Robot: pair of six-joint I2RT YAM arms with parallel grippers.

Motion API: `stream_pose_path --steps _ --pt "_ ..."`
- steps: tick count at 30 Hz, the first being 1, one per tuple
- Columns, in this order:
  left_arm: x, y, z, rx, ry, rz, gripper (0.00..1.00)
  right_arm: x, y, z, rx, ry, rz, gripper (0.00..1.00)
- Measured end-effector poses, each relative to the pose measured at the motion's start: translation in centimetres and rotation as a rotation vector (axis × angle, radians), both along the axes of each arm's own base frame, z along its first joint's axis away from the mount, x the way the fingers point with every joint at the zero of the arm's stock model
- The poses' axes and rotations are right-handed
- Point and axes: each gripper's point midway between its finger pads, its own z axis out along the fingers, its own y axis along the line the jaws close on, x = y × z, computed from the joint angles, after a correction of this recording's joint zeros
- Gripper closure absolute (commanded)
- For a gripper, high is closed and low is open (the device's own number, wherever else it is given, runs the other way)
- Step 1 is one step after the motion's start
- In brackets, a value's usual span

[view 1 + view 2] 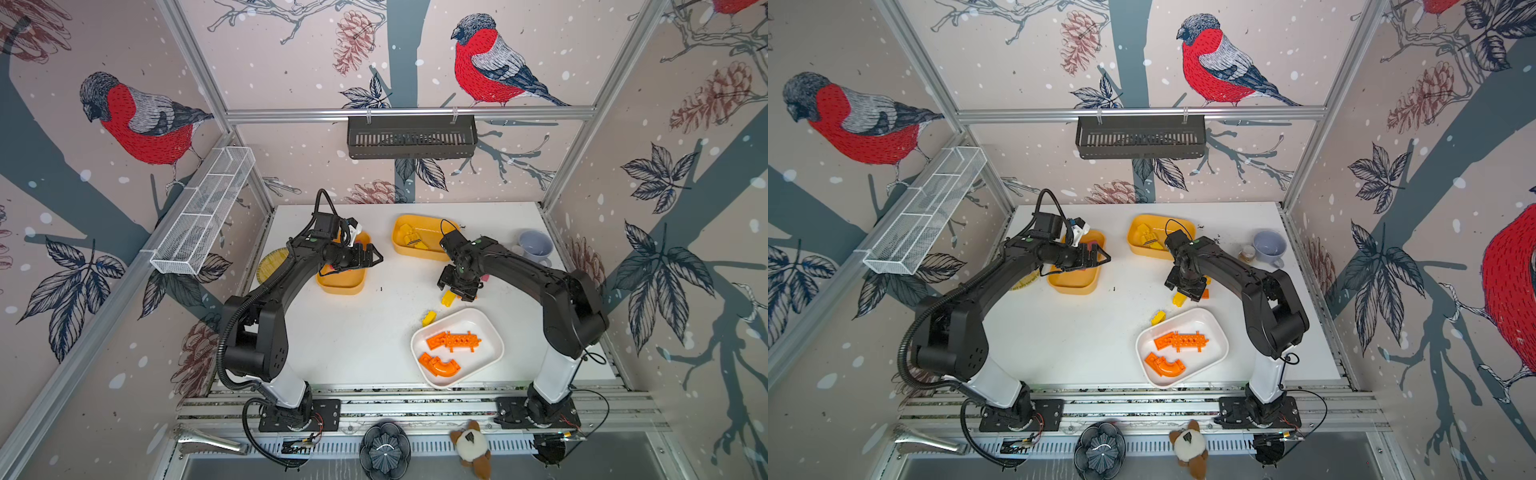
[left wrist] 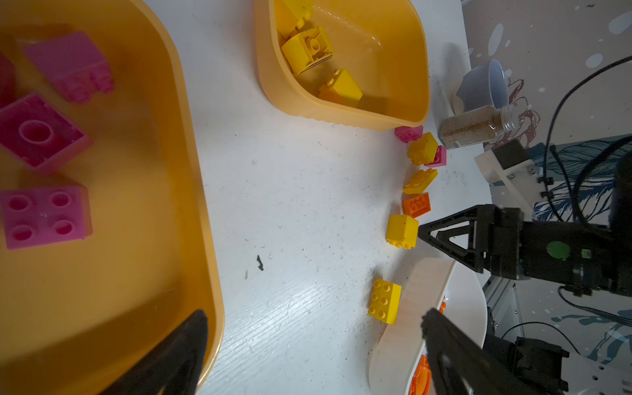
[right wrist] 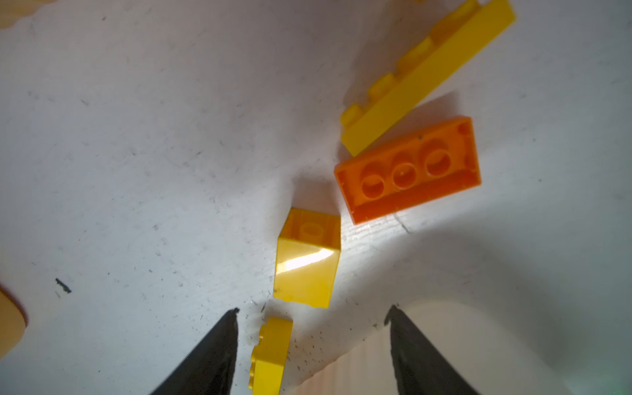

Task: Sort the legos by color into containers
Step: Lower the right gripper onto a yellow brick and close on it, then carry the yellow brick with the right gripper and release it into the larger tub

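Here we are over the white tabletop [image 1: 353,340]. The right gripper [image 1: 456,294] is down low, right of centre in both top views, jaws apart and clamped on nothing. From its wrist camera we see the black fingertips [image 3: 229,328] standing wide. A small yellow plastic cube brick [image 3: 307,266] lies tipped on its side just beyond them.

Near it we spot an orange plastic brick [image 3: 407,171], underside up, right beside a long yellow studded brick [image 3: 427,75]. Another yellow studded brick [image 1: 429,318] rests on the table just beside the rim of the white plastic tub [image 1: 492,332], lower right of centre. That tub holds an orange spiky bar [image 1: 455,341] and an orange arch [image 1: 440,366].

At the back, above centre, the yellow-orange plastic tub [image 1: 399,247] carries yellow bricks [image 1: 411,240]. Two pink cube bricks [image 2: 408,132] sit on the table near it.

On the left, the left gripper [image 1: 371,258] hovers empty with jaws spread wide. It hangs over the right-hand rim of a second yellow-orange plastic tub [image 1: 345,284], and its wrist camera shows us pink plastic bricks [image 2: 44,215] lying inside.
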Motion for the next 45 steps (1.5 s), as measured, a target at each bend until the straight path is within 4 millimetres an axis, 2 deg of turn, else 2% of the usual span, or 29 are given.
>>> stream_pose_path --steps 4,7,10,15,17,20,23,27,36,41,45 --pt "0.2 0.0 -0.1 -0.009 0.015 0.017 0.03 0.6 0.1 -1.9 -0.001 0.034 0.013 0.36" --pt "0.4 -0.1 -0.1 -0.010 0.017 0.020 0.03 1.3 0.6 -2.7 0.004 0.033 0.032 0.42" --pt "0.5 -0.1 -0.3 -0.012 0.023 0.024 0.03 1.3 0.7 -3.6 0.007 0.050 0.037 0.49" --pt "0.6 -0.1 -0.3 -0.017 0.030 0.034 0.03 1.1 0.8 -4.1 0.006 0.064 0.041 0.68" --pt "0.6 -0.1 -0.4 -0.018 0.032 0.036 0.03 1.2 0.8 -4.1 0.007 0.063 0.042 0.73" --pt "0.6 -0.1 -0.4 -0.018 0.030 0.036 0.03 1.5 1.2 -3.7 0.009 0.055 0.053 0.75" --pt "0.7 -0.1 -0.4 -0.017 0.031 0.036 0.03 2.7 2.0 -2.1 0.020 0.015 0.071 0.75" --pt "1.0 -0.1 -0.3 -0.016 0.028 0.037 0.03 5.5 2.9 0.9 0.030 -0.072 0.091 0.75" --pt "1.8 -0.1 0.4 -0.021 0.012 0.040 0.03 15.6 5.2 6.5 0.051 -0.316 0.137 0.74" --pt "1.9 -0.1 0.2 -0.019 0.023 0.041 0.03 19.8 6.5 7.6 0.070 -0.432 0.159 0.74" --pt "2.1 -0.2 0.4 -0.020 0.020 0.042 0.03 21.9 5.8 6.8 0.069 -0.478 0.152 0.70"
